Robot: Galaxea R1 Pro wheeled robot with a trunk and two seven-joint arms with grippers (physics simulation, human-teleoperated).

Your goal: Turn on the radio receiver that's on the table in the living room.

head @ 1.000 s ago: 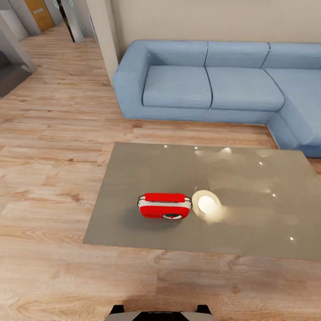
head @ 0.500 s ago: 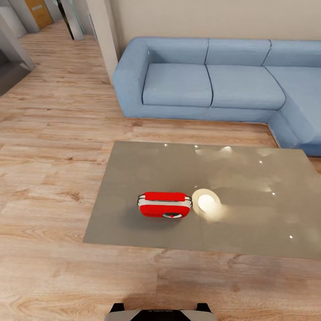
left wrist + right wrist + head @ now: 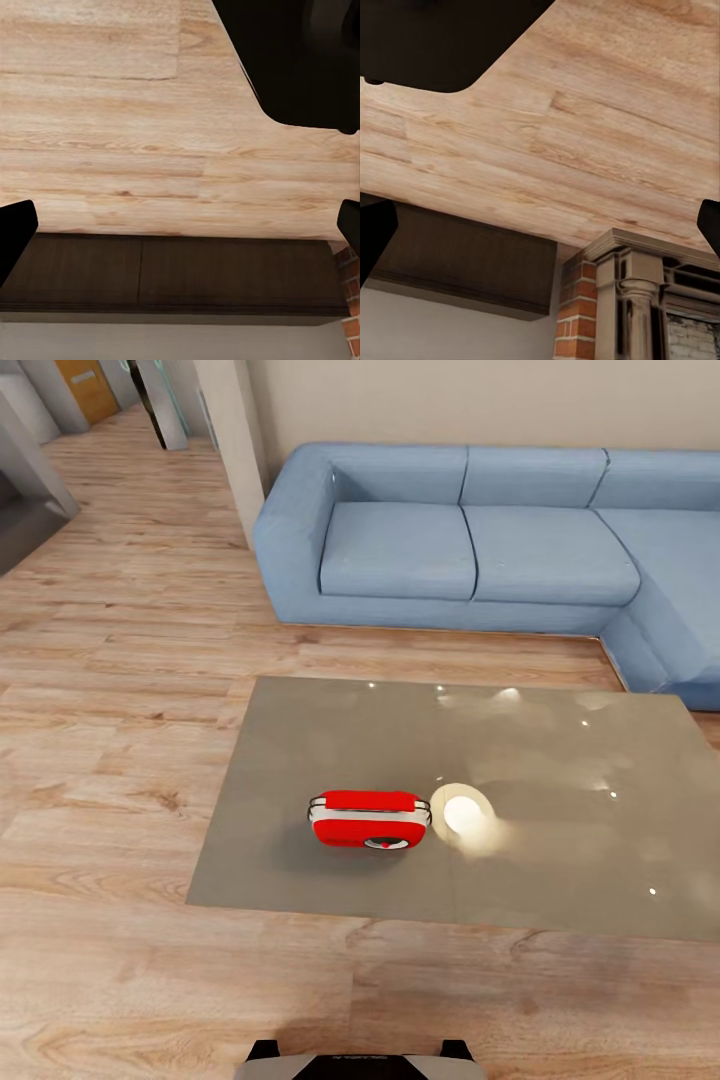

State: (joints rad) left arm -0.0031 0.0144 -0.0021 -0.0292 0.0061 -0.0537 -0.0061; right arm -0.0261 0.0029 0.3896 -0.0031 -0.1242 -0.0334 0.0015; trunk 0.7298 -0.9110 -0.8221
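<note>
The radio (image 3: pixel 369 821) stands on the table (image 3: pixel 300 740), upright, in the table's left half and nearer its near edge than its far edge. Its dial faces the near edge, its red top and thin handle face up, and white-silver trim shows at both ends. Just beside its right end a bright round glare (image 3: pixel 463 817) lies on the glossy top; smaller light spots are scattered toward the far and right edges.

The table sits on a wood floor (image 3: pixel 110 660). Past the table's far edge a blue sofa (image 3: pixel 470 550) runs along a beige wall (image 3: pixel 480 400) and turns forward at the right. A pillar (image 3: pixel 235 440) stands by the sofa's left arm.

The robot's base (image 3: pixel 360 1062) shows at the bottom of the head view, well apart from the table's near edge.

In the left wrist view, the left gripper (image 3: pixel 180 232) has dark fingertips (image 3: pixel 15 236) at opposite margins, spread wide with nothing between them, over floor and a dark baseboard (image 3: pixel 172 274). In the right wrist view, the right gripper (image 3: pixel 540 232) is likewise spread, empty, over floor, baseboard and a brick fireplace surround (image 3: pixel 637 300).
</note>
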